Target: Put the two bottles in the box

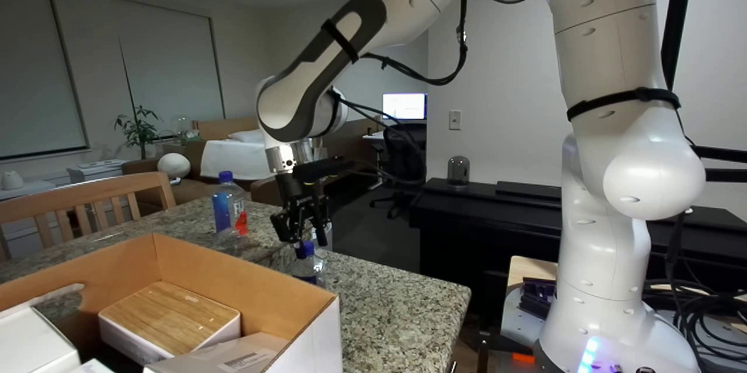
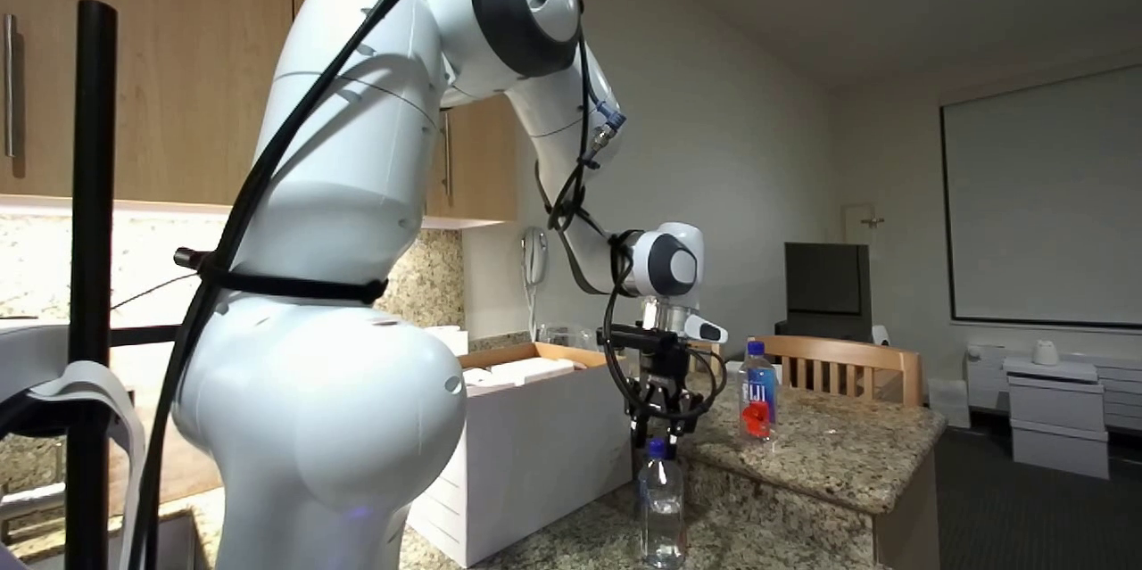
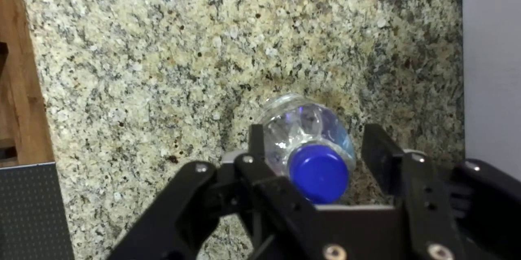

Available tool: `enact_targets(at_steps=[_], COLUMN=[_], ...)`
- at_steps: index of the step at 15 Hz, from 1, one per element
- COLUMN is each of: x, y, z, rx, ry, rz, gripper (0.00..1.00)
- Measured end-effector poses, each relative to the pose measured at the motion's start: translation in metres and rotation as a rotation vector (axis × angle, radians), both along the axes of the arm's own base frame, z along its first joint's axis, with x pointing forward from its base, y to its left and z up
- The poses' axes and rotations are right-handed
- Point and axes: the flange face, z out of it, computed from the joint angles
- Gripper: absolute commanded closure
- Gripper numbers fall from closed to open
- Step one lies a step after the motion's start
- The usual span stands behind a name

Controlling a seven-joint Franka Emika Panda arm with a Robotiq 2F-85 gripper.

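Note:
A clear bottle with a blue cap (image 3: 319, 173) stands upright on the granite counter; in an exterior view the same bottle (image 2: 662, 508) shows nearly whole. My gripper (image 3: 313, 142) points down over it, one finger on each side of the cap. A gap shows between the cap and the right finger (image 3: 376, 150), so the jaws are open around the bottle's top. The other bottle (image 1: 229, 206), with blue and red colouring, is upright farther off on a raised ledge, apart from the gripper. Beside the near bottle is the cardboard box (image 2: 544, 454), open at the top.
Inside the box lie a wood-topped case (image 1: 169, 317) and several white packages. The raised granite ledge (image 2: 839, 445) ends in a vertical step behind the near bottle. A wooden chair (image 1: 87, 204) stands beyond. In the wrist view, the box wall (image 3: 490, 68) rises at right.

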Motion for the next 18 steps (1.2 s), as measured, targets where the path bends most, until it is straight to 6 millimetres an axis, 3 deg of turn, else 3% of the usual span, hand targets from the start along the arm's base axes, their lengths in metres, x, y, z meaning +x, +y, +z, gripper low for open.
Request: enact_targets(at_steps=[1,3,5,6,7,8,13,18], x=[0.0009,0.0021,0.0022,0.0017,0.0011,0.0006,0.0006,0.0008], y=[0.0005,0.0012,0.0015,0.0016,0.0016,0.0016,0.0017,0.0024], z=[0.0004,0.0011,0.0007,0.0,-0.0009,-0.0015,-0.0017,-0.0015], rx=[0.0,-0.003,-0.004,-0.004,-0.004,-0.004,-0.007,-0.012], ry=[-0.008,-0.019,-0.023,-0.024,-0.023,-0.022,-0.024,-0.027], rz=[-0.002,-0.011,-0.016,-0.016,-0.016,-0.016,-0.012,-0.006], gripper=[0.23,0.25,0.14,0.42,0.53,0.54,0.88,0.85])
